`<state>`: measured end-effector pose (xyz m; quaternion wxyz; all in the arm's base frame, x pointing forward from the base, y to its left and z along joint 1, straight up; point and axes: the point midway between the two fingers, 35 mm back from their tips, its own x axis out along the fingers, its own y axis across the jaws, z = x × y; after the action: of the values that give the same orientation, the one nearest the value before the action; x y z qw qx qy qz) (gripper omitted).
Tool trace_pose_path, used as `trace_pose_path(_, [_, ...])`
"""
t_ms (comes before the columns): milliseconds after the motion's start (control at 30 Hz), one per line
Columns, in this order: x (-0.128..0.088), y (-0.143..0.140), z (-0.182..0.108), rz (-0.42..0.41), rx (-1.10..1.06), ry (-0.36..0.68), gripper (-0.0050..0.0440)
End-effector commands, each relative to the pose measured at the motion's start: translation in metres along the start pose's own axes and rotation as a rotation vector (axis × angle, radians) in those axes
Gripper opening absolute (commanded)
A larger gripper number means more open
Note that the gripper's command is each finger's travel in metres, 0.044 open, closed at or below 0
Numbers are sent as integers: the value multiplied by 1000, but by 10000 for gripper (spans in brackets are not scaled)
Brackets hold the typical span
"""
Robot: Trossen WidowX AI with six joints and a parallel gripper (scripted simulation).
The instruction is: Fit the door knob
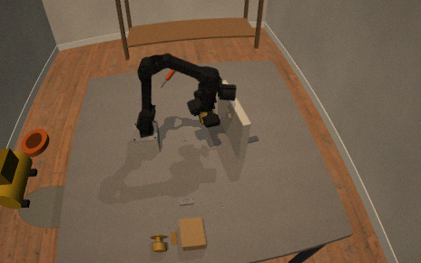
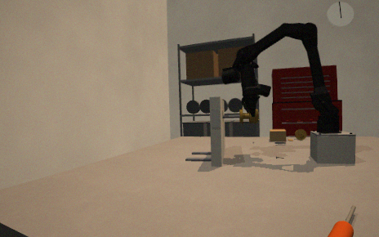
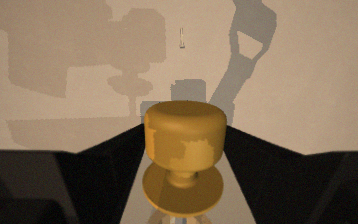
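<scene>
My gripper [image 1: 205,117] [image 2: 250,115] [image 3: 183,129] is shut on the brass door knob [image 1: 200,119] [image 2: 249,116] [image 3: 185,132] and holds it in the air. In the wrist view the knob is seen side-on, its round head at the top, with its round plate [image 3: 182,190] below it; the spindle is hidden. The upright wooden door panel [image 1: 235,127] [image 2: 216,131] stands just beside the knob, on the side away from the robot base. A small gap shows between the knob and the panel in the exterior view. The latch socket is too small to make out.
The robot base [image 1: 147,136] [image 2: 332,147] stands on the grey mat [image 1: 281,195]. A second brass knob [image 1: 159,242] and a wooden box [image 1: 191,232] [image 2: 278,135] lie near the mat's front edge. An orange screwdriver [image 1: 169,75] [image 2: 341,229] lies behind the arm.
</scene>
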<state>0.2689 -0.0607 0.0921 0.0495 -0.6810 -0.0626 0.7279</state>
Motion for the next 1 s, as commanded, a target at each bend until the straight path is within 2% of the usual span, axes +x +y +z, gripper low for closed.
trace_pose_path(0, [-4,0,-5,-1,-1,14,0])
trace_pose_path(967, [-4,1,1,1,4,24,0])
